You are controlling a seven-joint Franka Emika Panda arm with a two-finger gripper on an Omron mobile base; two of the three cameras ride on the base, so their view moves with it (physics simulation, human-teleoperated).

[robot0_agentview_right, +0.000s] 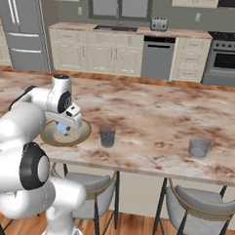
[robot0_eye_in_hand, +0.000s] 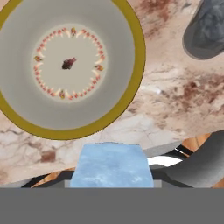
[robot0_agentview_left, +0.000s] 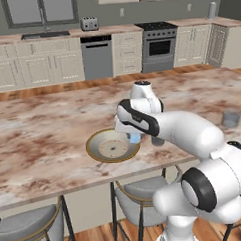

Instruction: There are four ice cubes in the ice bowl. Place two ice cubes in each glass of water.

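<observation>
The jaws are clamped on a pale blue ice cube (robot0_eye_in_hand: 111, 165), held just above the near right rim of the ice bowl (robot0_agentview_left: 95, 142) on the marble bench (robot0_agentview_left: 47, 121). One glass of water (robot0_agentview_right: 107, 135) stands just right of the bowl, the other (robot0_agentview_right: 199, 146) well apart, farther right.

Ice bowl (robot0_eye_in_hand: 131, 78): golden-tan rim and grey-beige inside are noted, with a ring of orange-red marks. Ice cube (robot0_eye_in_hand: 111, 164) is recorded as pale blue. Counter (robot0_agentview_left: 47, 126): brown-veined marble.
</observation>
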